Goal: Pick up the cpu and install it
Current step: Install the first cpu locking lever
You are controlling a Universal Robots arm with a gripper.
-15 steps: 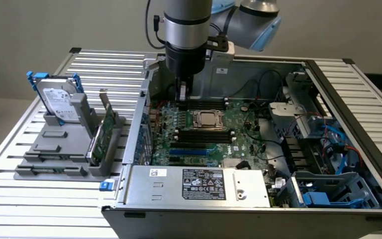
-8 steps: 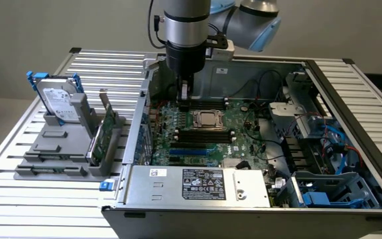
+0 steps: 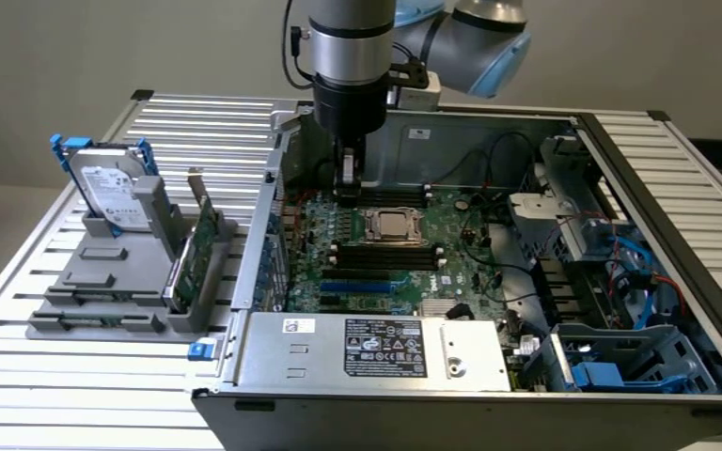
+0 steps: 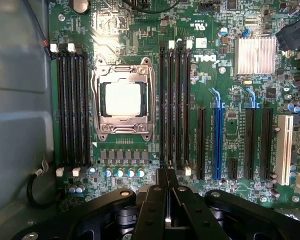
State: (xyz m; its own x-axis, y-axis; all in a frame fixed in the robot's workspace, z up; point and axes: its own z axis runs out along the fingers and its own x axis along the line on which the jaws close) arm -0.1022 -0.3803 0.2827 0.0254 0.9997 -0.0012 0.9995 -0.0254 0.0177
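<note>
At the exterior view's left we see the hard drive point(image 3: 113, 193) upright in its grey rack point(image 3: 110, 282); right of it, our gripper point(image 3: 351, 188) hangs empty, jaws together, above the motherboard point(image 3: 393, 258), the cpu point(image 3: 390, 224) seated in its socket point(image 4: 122, 98)

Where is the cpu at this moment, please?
The cpu sits in the metal-framed socket on the motherboard inside the open computer case, between two banks of black memory slots.

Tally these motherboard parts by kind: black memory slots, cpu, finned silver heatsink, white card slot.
black memory slots: 8, four on each side of the socket
cpu: 1, lying in the socket
finned silver heatsink: 1
white card slot: 1
Total: 11
</note>
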